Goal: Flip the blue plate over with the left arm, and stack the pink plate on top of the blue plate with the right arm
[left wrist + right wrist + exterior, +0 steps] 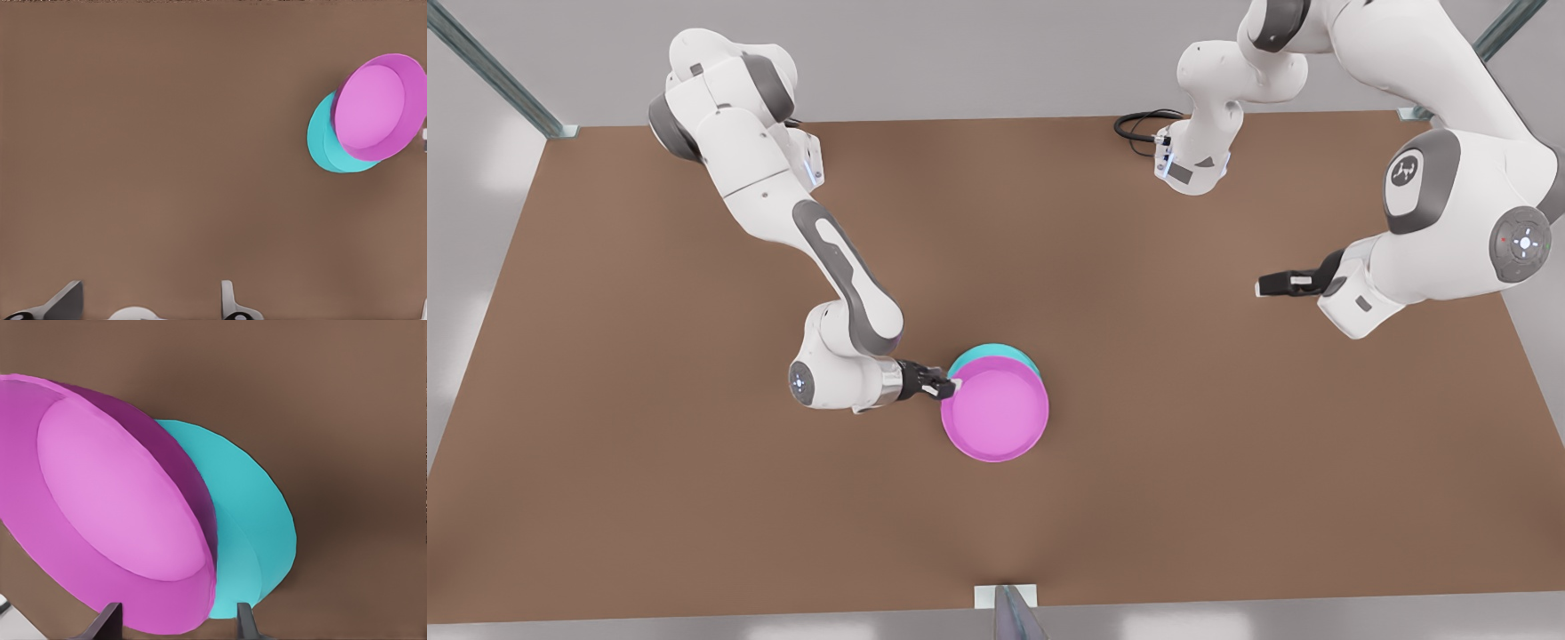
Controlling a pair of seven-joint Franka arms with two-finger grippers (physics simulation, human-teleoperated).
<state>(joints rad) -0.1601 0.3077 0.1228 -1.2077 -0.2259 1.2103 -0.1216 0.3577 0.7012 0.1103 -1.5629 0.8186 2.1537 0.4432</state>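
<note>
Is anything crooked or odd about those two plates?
Slightly. The pink plate is held above the blue plate but off-centre, leaving a blue crescent showing. The right gripper is at the pink plate's rim, on the front view's left. The left gripper waits apart. Nothing looks spilled or broken.

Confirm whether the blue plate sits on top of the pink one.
No, the pink plate lies above the blue plate, covering most of it.
</note>
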